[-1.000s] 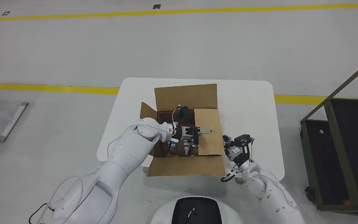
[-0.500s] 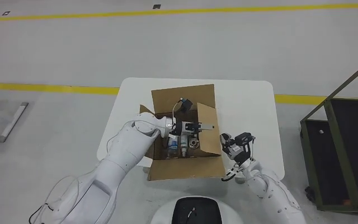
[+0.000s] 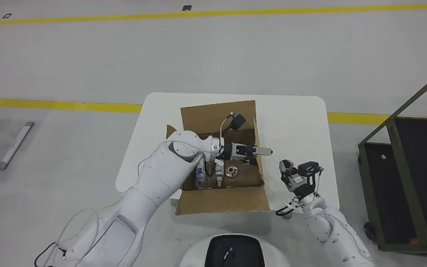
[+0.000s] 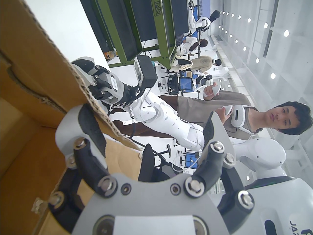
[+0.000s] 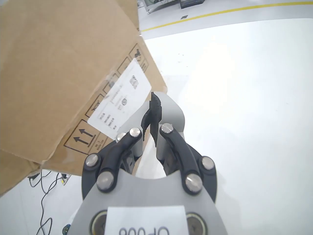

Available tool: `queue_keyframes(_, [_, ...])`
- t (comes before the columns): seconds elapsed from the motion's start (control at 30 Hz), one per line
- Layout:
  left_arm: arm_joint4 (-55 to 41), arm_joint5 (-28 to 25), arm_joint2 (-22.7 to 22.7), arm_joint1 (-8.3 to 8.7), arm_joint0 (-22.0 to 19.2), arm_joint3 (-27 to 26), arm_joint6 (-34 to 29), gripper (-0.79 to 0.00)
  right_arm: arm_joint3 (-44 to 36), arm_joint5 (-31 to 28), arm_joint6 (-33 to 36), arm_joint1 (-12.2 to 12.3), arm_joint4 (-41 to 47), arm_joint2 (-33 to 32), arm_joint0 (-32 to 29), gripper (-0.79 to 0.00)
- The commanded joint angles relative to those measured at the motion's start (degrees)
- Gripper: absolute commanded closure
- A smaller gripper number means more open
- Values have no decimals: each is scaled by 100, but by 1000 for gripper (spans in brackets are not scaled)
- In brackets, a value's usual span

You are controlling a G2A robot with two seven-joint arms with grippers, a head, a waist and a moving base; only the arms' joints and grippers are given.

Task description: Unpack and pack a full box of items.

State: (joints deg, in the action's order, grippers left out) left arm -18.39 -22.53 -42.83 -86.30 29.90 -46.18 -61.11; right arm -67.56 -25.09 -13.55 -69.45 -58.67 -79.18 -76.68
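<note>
Nearest you, your right gripper (image 5: 152,103) hangs over the white table (image 3: 293,120) just beside the cardboard box (image 3: 220,199), its fingers pressed together on nothing. Farther in, your left gripper (image 4: 149,121) is spread wide astride the box's right-hand edge, with small bottles (image 3: 200,175) standing inside the box.

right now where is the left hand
In the top view the left hand is over the right side of the open cardboard box; in the left wrist view its open fingers straddle a flap edge.
</note>
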Motion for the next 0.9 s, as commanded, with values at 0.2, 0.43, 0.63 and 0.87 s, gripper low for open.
queue_keyframes(0.2, [-29, -119, 330, -302, -197, 283, 421, -785, -558, -123, 144, 110, 258, -567, -433, -129])
queue_keyframes(0.43, [-91, -276, 476, -509, -408, 627, 392, -785, -1098, -713, 531, 215, 131, -835, -926, -363])
queue_keyframes(0.63, [-204, -409, 483, -630, -525, 875, 335, -785, -1444, -1127, 650, 258, 211, -913, -1309, -403])
queue_keyframes(0.87, [-308, -517, 430, -719, -632, 1086, 243, -785, -1664, -1239, 627, 250, 241, -760, -1454, -394])
